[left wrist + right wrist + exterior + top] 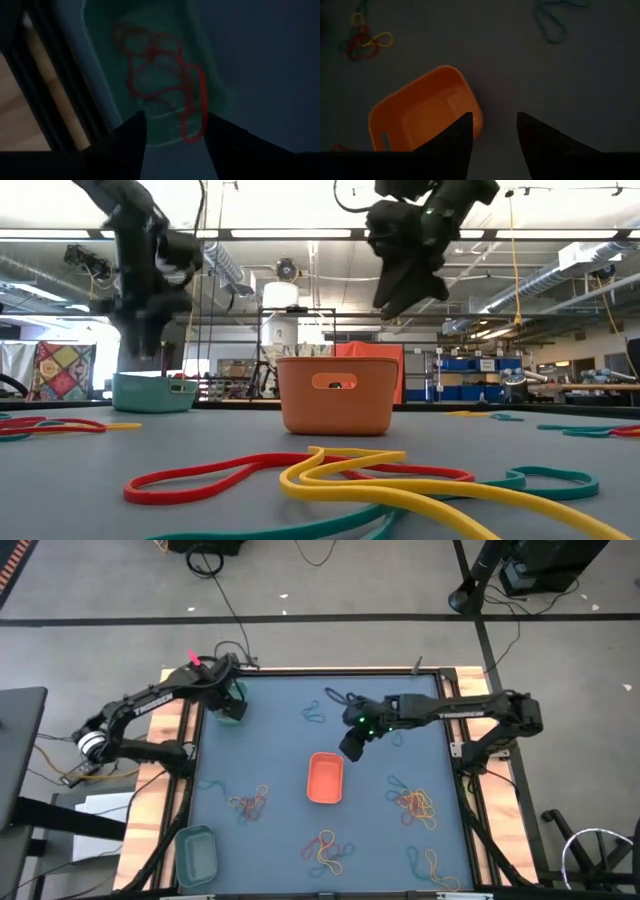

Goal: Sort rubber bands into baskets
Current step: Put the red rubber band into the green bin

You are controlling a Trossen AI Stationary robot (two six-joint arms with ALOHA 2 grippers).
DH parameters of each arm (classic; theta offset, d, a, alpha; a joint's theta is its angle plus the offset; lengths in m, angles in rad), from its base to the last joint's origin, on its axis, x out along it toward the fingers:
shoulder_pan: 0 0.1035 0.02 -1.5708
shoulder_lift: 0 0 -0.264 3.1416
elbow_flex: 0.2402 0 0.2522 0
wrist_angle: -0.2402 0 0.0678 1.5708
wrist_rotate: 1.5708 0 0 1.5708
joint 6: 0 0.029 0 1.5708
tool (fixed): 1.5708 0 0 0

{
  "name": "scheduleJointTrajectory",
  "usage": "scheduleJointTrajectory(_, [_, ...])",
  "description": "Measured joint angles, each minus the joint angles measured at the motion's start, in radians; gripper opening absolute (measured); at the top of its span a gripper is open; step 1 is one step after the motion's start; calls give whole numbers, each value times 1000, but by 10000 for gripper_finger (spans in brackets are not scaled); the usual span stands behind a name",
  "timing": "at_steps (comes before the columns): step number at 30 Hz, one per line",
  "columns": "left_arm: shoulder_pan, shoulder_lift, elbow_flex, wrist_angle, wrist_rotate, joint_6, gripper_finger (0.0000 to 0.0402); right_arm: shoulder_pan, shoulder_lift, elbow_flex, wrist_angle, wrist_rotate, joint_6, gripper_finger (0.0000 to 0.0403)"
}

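Observation:
My left gripper (229, 698) hangs open over the green basket (233, 707) at the table's far left. In its wrist view the fingers stand apart (175, 131) above several red rubber bands (165, 85) lying tangled on the basket's floor. My right gripper (352, 745) is open and empty, up in the air just beyond the far right corner of the orange basket (325, 778), which stands mid-table and shows empty in the right wrist view (422, 115). The teal basket (197, 851) stands at the near left corner.
Mixed piles of red, yellow and teal bands lie at the near left (247, 803), near middle (325, 851) and right (415, 805), with more at the near right (432, 865). Loose teal bands (315, 712) lie at the far middle. Wooden rails (170, 755) edge the table.

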Motion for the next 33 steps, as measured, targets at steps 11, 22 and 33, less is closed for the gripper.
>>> scheduleJointTrajectory(11, [-223, -206, 69, -130, 6, -85, 177, 13, 45, 0, 152, 0, 96, 166])
scheduleJointTrajectory(22, [-465, -250, -28, -54, -27, -124, 177, 48, 28, 0, 184, 48, 245, 165])
scheduleJointTrajectory(33, [-435, 171, -45, 43, -31, 158, 177, 152, 28, 0, 180, 110, 324, 164])
